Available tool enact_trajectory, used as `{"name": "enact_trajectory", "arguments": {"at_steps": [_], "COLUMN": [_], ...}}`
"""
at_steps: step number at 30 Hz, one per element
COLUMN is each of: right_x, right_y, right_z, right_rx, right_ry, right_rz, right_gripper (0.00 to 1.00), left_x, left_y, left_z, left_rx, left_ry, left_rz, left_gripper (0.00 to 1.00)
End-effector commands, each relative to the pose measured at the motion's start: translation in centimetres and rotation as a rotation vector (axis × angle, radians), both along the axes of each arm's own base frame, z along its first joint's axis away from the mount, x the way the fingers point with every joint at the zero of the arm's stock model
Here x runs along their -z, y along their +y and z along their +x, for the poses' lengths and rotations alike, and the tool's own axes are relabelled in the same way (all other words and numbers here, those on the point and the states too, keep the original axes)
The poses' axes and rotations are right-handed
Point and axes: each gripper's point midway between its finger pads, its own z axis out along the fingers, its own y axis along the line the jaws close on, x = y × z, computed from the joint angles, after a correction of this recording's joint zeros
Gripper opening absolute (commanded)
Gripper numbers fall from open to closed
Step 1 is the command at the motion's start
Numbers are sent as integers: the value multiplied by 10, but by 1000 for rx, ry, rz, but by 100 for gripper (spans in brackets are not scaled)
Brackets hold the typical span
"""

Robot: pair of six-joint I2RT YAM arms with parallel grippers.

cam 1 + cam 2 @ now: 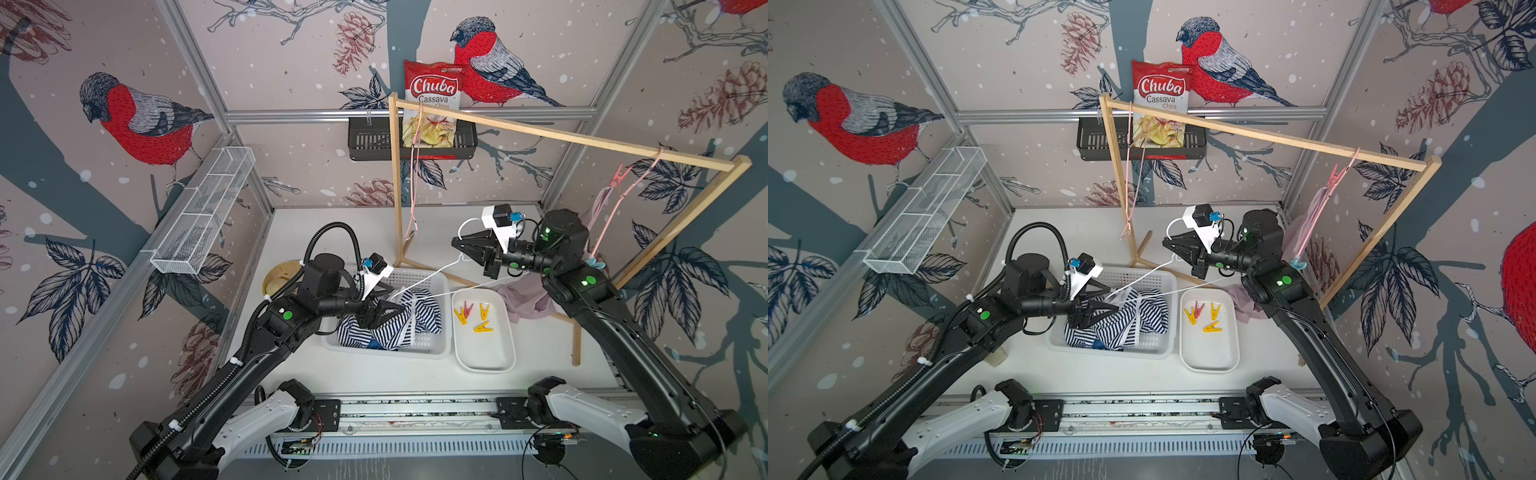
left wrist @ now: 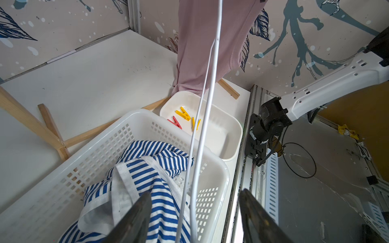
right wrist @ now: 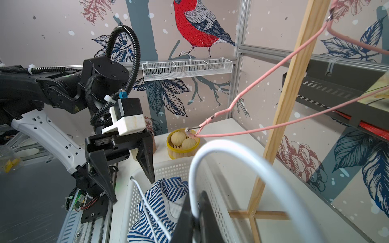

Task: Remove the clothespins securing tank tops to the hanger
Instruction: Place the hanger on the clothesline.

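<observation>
Right gripper (image 1: pixel 456 242) clamped on white hanger (image 3: pixel 221 144) hook; left gripper (image 2: pixel 194 191) half-spread astride its wire, gripping nothing (striped top (image 1: pixel 428 309) slack below). Pink clothespin (image 1: pixel 620 176), teal clothespin (image 1: pixel 597 262) on mauve top (image 1: pixel 523 297) — 2 to 3 o'clock of right gripper, nearer that arm

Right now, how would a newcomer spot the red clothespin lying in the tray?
Beside the white basket holding a striped top sits a shallow white tray. Four clothespins lie at its far end; the red clothespin is the only one not yellow.
</observation>
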Motion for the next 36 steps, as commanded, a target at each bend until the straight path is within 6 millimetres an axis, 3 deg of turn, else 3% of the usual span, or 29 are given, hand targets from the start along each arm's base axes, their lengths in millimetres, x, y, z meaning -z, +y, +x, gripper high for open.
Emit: {"name": "enact_trajectory", "arguments": {"at_steps": [1, 4, 5, 8, 12, 18, 26, 32, 36], "right_x": [-7, -10, -11, -15, -16, -30, -55, -69, -71], "right_y": [-1, -2, -3, -4, -6, -21, -65, -104, -117], "right_z": [-3, -3, -3, -3, -7, -10, -1, -16, -17], "right_rx": [-13, -10, -8, 1, -4, 103, 408, 572, 640], "right_ry": [-35, -38, -41, -42, -29, -71, -54, -103, -105], "right_rz": [8, 18, 23, 39, 52, 127, 229, 348, 370], "right_gripper": [0, 0, 1, 35, 57, 99, 100, 100, 100], "left_x": [-6, -9, -12, -20, -37, -49, -87, -110, -130], "left_y": [-2, -1, 0, 2, 4, 6, 12, 13, 8], "left_z": [-3, -7, -9, -14, -15, 4, 14, 31, 43], "left_rx": [23, 27, 28, 33, 16, -82, -169, -232, -256], "left_ry": [-39, -62, -73, -108, -163, -164, -257, -304, -323], "left_rz": [-26, -43, -51, -86, -145, -162, -317, -334, -386], "left_gripper": [40, 4, 0, 0, 0, 0, 0, 0, 0]}}
